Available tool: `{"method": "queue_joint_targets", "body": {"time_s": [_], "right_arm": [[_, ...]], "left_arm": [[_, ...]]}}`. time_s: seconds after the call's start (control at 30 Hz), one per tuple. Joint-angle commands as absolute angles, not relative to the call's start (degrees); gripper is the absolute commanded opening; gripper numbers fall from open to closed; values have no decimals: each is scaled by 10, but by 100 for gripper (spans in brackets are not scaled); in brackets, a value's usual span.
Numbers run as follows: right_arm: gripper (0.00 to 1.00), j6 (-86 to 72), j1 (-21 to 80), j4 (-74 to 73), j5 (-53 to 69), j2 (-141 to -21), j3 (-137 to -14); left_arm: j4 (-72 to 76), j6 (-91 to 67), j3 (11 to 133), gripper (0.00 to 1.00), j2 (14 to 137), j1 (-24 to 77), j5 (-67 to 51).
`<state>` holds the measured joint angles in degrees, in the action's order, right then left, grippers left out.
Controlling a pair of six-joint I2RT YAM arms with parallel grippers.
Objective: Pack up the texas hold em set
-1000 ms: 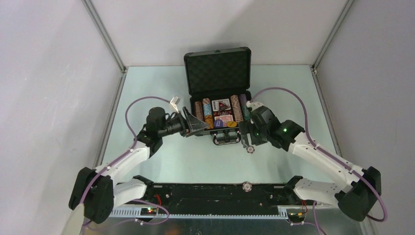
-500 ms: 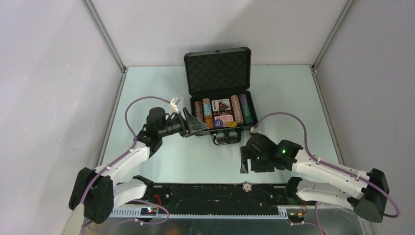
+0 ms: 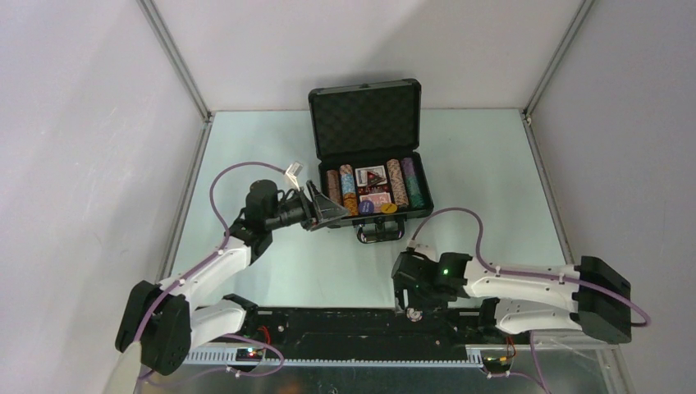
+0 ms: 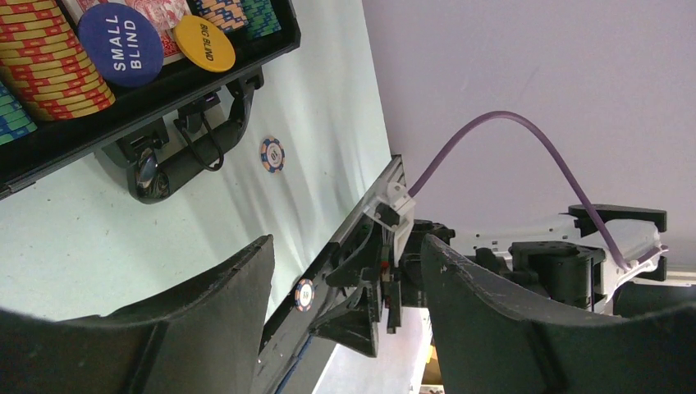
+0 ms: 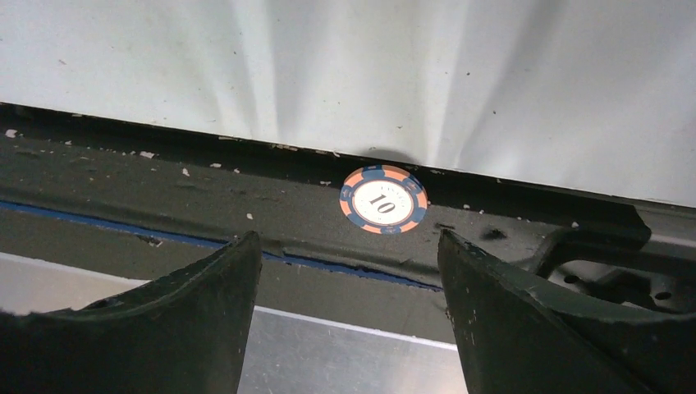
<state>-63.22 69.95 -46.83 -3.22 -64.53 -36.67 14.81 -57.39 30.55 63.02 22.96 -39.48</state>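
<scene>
Top external: high, behind near edge, angled down and forward; takes in whole worktop to far corners.
Left wrist: low, rolled sideways, close beside briefcase front, facing near edge.
Right wrist: very close, straight down on near-edge rail.
Overlap: both wrist views show rail and 10 chip; top and left wrist both show briefcase.
</scene>
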Motion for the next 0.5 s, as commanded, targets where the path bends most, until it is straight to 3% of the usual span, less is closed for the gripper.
{"method": "queue_joint_targets", "body": {"time_s": [0.0, 0.47], "right_arm": [[80, -659, 709, -432, -49, -666, -354], [69, -653, 709, -391, -50, -715, -323]], "left_arm": [[154, -558, 320, 70, 632, 227, -409], [155, -558, 321, 71, 639, 227, -411]]}}
